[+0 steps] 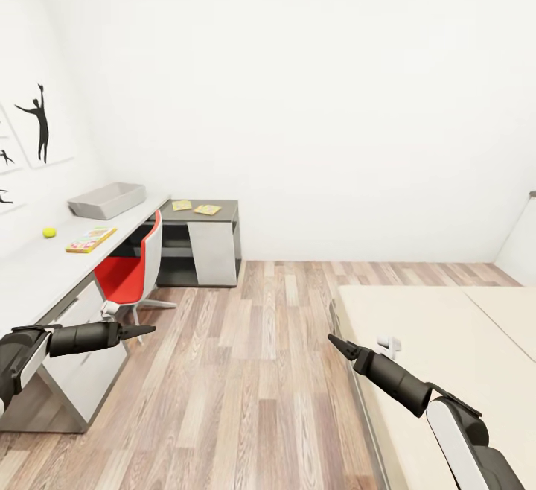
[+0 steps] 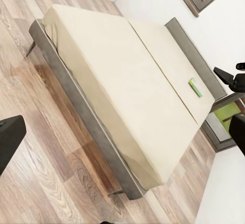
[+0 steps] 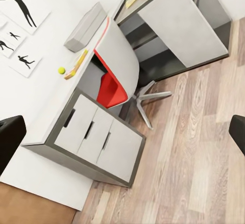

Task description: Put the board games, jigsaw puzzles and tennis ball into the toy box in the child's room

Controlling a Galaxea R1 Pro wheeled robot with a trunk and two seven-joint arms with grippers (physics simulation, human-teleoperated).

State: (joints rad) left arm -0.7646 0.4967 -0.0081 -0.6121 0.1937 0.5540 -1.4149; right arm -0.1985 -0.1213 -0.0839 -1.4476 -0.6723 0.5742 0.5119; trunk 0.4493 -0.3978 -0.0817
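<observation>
In the head view the table [image 1: 45, 270] runs along the left wall, from lower left up toward the middle left of the frame. The toy box [image 1: 108, 199] sits at its far end, upper left of centre, and looks empty. Nearer the camera, a board game [image 1: 91, 239] lies flat on the table, with the tennis ball [image 1: 49, 232] to its left, near but apart. Past the toy box, a darker corner section of the table holds two flat yellowish squares, the puzzles [image 1: 195, 208], side by side and not touching. A red and white chair [image 1: 134, 270] is tucked under the table. Black figure prints [image 1: 37, 123] hang on the left wall.

The bed [image 1: 447, 371] fills the lower right, on the plank floor [image 1: 253, 371]. In the left wrist view a small green-edged game [image 2: 195, 87] lies on the mattress near the headboard, at the right of that frame.

The left tool [image 1: 145, 330] hovers at lower left, over the table's near edge; its fingers are spread wide open, holding nothing. The right tool [image 1: 335, 345] hangs at lower centre-right, by the bed's edge, likewise wide open and empty.
</observation>
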